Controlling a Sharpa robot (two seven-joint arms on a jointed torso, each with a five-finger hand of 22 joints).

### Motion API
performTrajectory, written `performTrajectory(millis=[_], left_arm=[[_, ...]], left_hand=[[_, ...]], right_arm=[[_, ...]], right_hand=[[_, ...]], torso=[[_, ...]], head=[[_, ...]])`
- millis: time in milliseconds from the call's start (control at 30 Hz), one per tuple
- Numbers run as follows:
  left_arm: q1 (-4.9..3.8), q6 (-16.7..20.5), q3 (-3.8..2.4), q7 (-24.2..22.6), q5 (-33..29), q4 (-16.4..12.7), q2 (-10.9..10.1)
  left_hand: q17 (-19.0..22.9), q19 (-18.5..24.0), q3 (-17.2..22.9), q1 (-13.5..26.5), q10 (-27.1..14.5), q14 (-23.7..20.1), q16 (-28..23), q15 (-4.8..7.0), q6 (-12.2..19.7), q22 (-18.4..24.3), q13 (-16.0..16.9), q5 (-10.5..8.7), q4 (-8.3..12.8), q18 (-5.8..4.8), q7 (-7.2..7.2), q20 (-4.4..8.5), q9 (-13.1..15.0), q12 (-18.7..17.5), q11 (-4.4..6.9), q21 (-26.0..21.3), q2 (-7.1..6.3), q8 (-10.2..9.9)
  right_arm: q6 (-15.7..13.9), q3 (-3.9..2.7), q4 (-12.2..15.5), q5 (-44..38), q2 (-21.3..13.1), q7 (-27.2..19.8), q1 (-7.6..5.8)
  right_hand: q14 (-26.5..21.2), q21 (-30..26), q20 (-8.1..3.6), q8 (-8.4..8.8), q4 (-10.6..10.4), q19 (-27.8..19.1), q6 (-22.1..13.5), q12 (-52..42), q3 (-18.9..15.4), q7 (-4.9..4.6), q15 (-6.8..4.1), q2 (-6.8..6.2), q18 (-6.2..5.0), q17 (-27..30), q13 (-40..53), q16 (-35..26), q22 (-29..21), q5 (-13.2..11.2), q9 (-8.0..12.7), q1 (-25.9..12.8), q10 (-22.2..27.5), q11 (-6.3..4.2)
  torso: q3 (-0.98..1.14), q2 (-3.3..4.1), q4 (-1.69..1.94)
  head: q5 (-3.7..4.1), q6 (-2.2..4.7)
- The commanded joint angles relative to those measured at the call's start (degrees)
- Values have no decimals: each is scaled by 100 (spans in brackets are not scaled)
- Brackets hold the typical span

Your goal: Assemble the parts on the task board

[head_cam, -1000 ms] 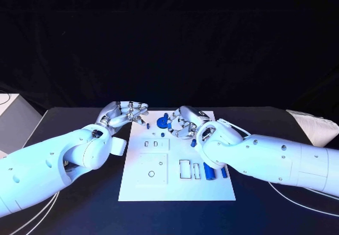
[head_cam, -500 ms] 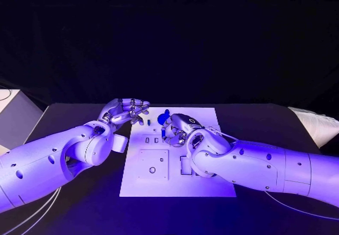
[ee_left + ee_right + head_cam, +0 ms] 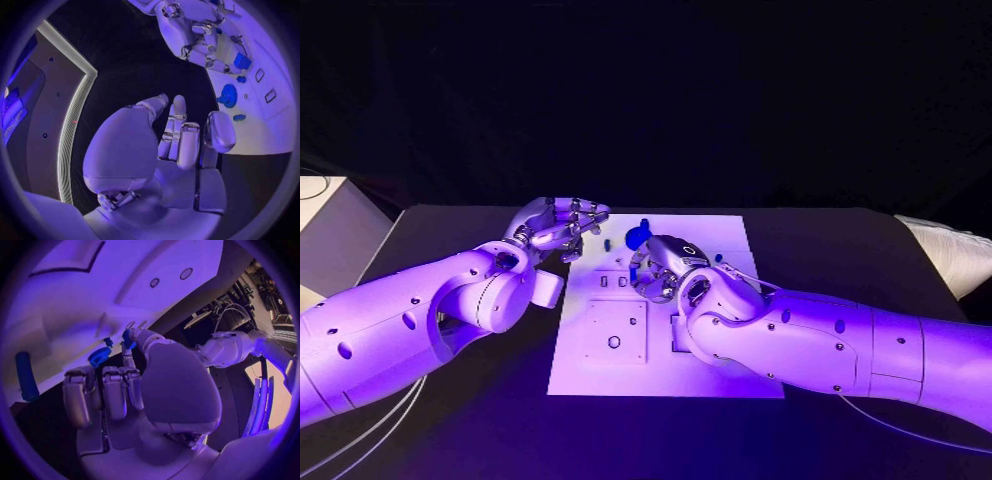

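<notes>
Early stage: your right hand [image 3: 664, 268] pinches a blue part [image 3: 128, 338] in its fingers over the board [image 3: 718, 375]; left hand [image 3: 560, 225] curled, empty; parts [image 3: 229, 95] remain loose beyond.

white task board [image 3: 718, 380], blue parts [image 3: 636, 238], black table [image 3: 473, 410], seemingly silver hands [image 3: 661, 268]

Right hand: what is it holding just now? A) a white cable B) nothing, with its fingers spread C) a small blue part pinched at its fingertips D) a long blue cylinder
C: in the right wrist view the right hand pinches a small blue part at its fingertips, over the task board; the left wrist view shows the same blue part at that hand.
</notes>
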State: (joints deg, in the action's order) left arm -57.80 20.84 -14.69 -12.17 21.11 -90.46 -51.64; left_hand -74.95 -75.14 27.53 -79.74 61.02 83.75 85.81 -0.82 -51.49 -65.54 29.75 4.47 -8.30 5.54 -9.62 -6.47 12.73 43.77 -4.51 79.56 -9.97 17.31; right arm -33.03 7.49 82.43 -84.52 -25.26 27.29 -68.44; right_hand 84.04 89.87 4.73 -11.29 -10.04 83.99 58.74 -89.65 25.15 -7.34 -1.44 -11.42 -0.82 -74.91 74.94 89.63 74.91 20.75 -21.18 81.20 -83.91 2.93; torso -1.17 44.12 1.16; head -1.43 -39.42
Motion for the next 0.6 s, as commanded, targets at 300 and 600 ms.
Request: performTrajectory(millis=[300, 600], left_arm=[[-2, -159, -2, 145, 238, -39, -4], [-2, -210, -2, 191, 285, -44, -7]], left_hand=[[-670, -92, 43, 43, -75, 235, 58, -5, 43, -152, 72, 3, -17, -80, -5, -6, 12, 122, -12, 87, 0, 50], [-705, -115, 45, 46, -82, 253, 74, -5, 47, -192, 83, 3, -20, -88, -6, -6, 13, 142, -12, 107, -1, 55]], right_arm=[[-45, 2, -95, -214, 82, 98, 89], [-55, 3, -204, -301, 126, 103, 117]], right_hand=[[596, 13, -23, -45, 10, 601, 2, -17, 31, 1, 7, 20, 82, -1509, 1489, 37, 1509, 22, -122, -57, -592, -24], [596, 13, -19, -48, 7, 601, -6, -15, 29, 0, 10, 3, 82, -1509, 1486, 37, 1509, 22, -124, -87, -589, -22]], torso=[[4, 4, 4], [2, 2, 1]], head=[[-12, -32], [-22, -39]])
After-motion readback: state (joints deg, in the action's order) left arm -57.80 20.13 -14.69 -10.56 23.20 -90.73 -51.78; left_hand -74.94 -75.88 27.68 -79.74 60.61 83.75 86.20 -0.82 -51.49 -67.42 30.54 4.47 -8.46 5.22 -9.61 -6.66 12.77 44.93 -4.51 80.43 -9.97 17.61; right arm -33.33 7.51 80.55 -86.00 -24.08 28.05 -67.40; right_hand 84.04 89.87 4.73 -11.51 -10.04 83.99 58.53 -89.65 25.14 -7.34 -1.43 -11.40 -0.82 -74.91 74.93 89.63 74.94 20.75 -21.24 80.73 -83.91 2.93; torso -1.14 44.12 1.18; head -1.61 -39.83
